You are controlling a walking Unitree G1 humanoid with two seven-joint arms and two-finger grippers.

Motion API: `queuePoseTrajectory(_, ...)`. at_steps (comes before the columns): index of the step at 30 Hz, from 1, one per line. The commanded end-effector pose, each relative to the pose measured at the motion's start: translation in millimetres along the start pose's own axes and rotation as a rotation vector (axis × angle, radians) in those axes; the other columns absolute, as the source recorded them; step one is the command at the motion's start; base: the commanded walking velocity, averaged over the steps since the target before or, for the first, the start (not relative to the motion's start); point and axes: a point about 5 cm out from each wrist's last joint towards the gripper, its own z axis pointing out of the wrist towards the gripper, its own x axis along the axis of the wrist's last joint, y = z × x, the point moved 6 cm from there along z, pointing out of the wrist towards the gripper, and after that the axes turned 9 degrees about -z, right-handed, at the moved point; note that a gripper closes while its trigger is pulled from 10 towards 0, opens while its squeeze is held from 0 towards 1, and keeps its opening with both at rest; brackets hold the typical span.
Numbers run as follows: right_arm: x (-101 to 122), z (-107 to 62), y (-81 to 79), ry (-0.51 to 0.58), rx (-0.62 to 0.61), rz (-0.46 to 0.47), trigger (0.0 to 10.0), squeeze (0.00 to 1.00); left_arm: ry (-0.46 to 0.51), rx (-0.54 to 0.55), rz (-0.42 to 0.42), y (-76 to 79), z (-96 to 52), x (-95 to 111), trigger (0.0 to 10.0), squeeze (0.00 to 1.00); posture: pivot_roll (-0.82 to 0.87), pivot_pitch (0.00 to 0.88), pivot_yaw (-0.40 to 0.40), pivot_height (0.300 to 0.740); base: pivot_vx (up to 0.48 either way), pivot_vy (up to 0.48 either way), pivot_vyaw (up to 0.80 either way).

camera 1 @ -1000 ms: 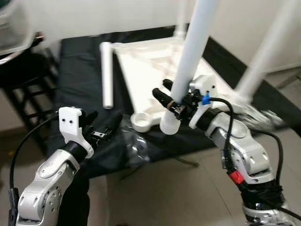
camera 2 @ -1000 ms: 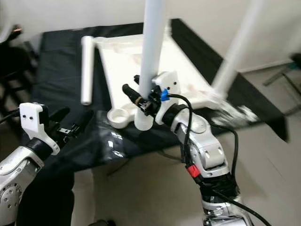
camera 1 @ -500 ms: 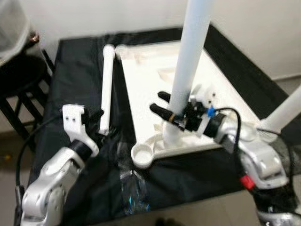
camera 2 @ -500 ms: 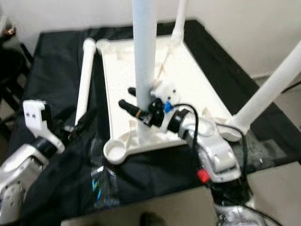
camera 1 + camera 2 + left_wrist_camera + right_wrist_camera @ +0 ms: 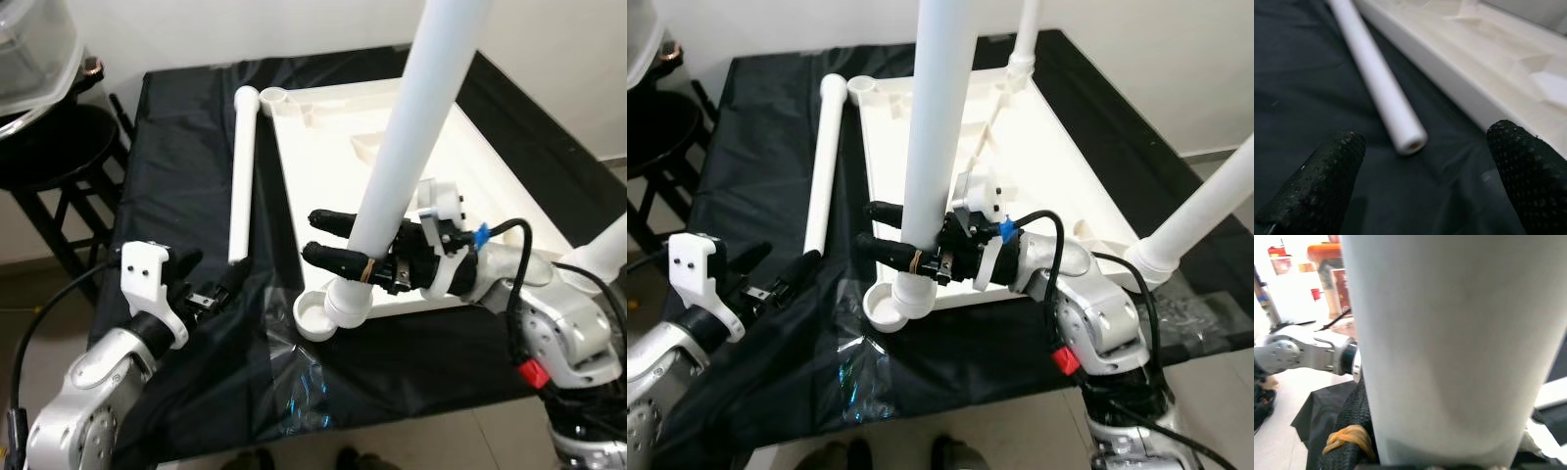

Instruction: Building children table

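Right claw (image 5: pixel 338 243) grips a white leg (image 5: pixel 407 162), upright, its end just beside the round corner socket (image 5: pixel 315 315) of the upside-down kids' table (image 5: pixel 1019 166) on the black worktop (image 5: pixel 186 147). Left claw (image 5: pixel 217 281) wide open w/ nothing in it, near a loose leg (image 5: pixel 1376 81).

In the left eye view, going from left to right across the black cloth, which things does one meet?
Left pincer → loose white leg lying on the cloth → empty corner socket of the tabletop → upright white leg held by the right pincer → already fitted leg.

No readable text or labels anywhere.
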Motion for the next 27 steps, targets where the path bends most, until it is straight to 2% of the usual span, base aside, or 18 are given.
queuePoseTrajectory(1, 3, 2.6, -5.1, 0.02, 0.034, -0.001, 10.0, 0.0, -0.015, 0.021, 0.012, -6.8, -3.8, -4, 10.0, 0.0, 0.01, 0.28, -0.014, 0.74, 0.0, 0.0, 0.0)
queuePoseTrajectory(2, 2, 8.0, -3.7, 0.009, 0.084, -0.042, 10.0, 0.0, -0.042, 0.052, 0.036, -17.3, -9.9, -9, 10.0, 0.0, 0.02, 0.292, -0.017, 0.74, 0.0, 0.0, 0.0)
queuePoseTrajectory(3, 2, 8.0, -3.7, 0.009, 0.084, -0.042, 10.0, 0.0, -0.042, 0.052, 0.036, -17.3, -9.9, -9, 10.0, 0.0, 0.02, 0.292, -0.017, 0.74, 0.0, 0.0, 0.0)
queuePoseTrajectory(4, 5, 18.2, 0.7, 0.021, 0.119, -0.081, 10.0, 0.0, -0.07, 0.081, 0.029, -20.9, -14.7, -17, 10.0, 0.0, 0.03, 0.295, -0.02, 0.74, 0.0, 0.0, 0.0)
queuePoseTrajectory(5, 10, 28.8, 2.2, 0.036, 0.159, -0.107, 10.0, 0.0, -0.095, 0.095, 0.004, -16.6, -16.8, -25, 10.0, 0.0, 0.04, 0.3, -0.024, 0.74, 0.0, 0.0, 0.0)
queuePoseTrajectory(6, 13, 37.8, 1.5, 0.051, 0.196, -0.121, 10.0, 0.0, -0.109, 0.086, -0.028, -4.1, -15.9, -33, 10.0, 0.0, 0.04, 0.3, -0.027, 0.74, 0.0, 0.0, 0.0)
queuePoseTrajectory(7, 13, 37.8, 1.5, 0.051, 0.196, -0.121, 10.0, 0.0, -0.109, 0.086, -0.028, -4.1, -15.9, -33, 10.0, 0.0, 0.04, 0.3, -0.027, 0.74, 0.0, 0.0, 0.0)
queuePoseTrajectory(8, 13, 43.3, -0.1, 0.055, 0.224, -0.129, 10.0, 0.0, -0.118, 0.074, -0.05, 7.8, -14.5, -40, 10.0, 0.0, 0.05, 0.303, -0.028, 0.74, 0.0, 0.0, 0.0)
queuePoseTrajectory(9, 13, 43.3, -0.1, 0.055, 0.224, -0.129, 10.0, 0.0, -0.118, 0.074, -0.05, 7.8, -14.5, -40, 10.0, 0.0, 0.05, 0.303, -0.028, 0.74, 0.0, 0.0, 0.0)
queuePoseTrajectory(10, 13, 46.2, -2.6, 0.048, 0.261, -0.137, 10.0, 0.0, -0.128, 0.052, -0.034, 19.5, -13.3, -46, 10.0, 0.0, 0.05, 0.303, -0.028, 0.74, 0.0, 0.0, 0.0)
queuePoseTrajectory(14, 16, 47.7, -5.3, 0.048, 0.302, -0.137, 10.0, 0.0, -0.118, 0.063, -0.022, 20.1, -13.3, -45, 10.0, 0.0, 0.04, 0.304, -0.033, 0.74, 0.0, 0.0, 0.0)
queuePoseTrajectory(15, 21, 47.7, -8.4, 0.062, 0.347, -0.118, 10.0, 0.0, -0.111, 0.069, 0.007, 19.7, -13.5, -45, 10.0, 0.0, 0.04, 0.302, -0.036, 0.74, 0.0, 0.0, 0.0)
queuePoseTrajectory(18, 21, 47.7, -8.4, 0.062, 0.347, -0.118, 10.0, 0.0, -0.111, 0.069, 0.007, 19.7, -13.5, -45, 10.0, 0.0, 0.04, 0.302, -0.036, 0.74, 0.0, 0.0, 0.0)
queuePoseTrajectory(19, 26, 45.4, -15.5, 0.075, 0.416, -0.091, 10.0, 0.0, -0.099, 0.062, 0.05, 22.5, -13.1, -44, 10.0, 0.0, 0.03, 0.302, -0.035, 0.74, 0.0, 0.0, 0.0)
queuePoseTrajectory(21, 26, 45.4, -15.5, 0.075, 0.416, -0.091, 10.0, 0.0, -0.099, 0.062, 0.05, 22.5, -13.1, -44, 10.0, 0.0, 0.03, 0.302, -0.035, 0.74, 0.0, 0.0, 0.0)
queuePoseTrajectory(22, 27, 43.4, -21.4, 0.069, 0.471, -0.079, 10.0, 0.0, -0.085, 0.055, 0.09, 25.6, -12.2, -42, 10.0, 0.0, 0.02, 0.301, -0.039, 0.74, 0.0, 0.0, 0.0)
queuePoseTrajectory(23, 27, 43.4, -21.4, 0.069, 0.471, -0.079, 10.0, 0.0, -0.085, 0.055, 0.09, 25.6, -12.2, -42, 10.0, 0.0, 0.02, 0.301, -0.039, 0.74, 0.0, 0.0, 0.0)
queuePoseTrajectory(27, 28, 41.2, -27.9, 0.015, 0.579, -0.107, 10.0, 0.0, -0.054, 0.029, 0.177, 32.5, -9.2, -41, 10.0, 0.0, 0.0, 0.301, -0.045, 0.74, 0.0, 0.0, 0.0)
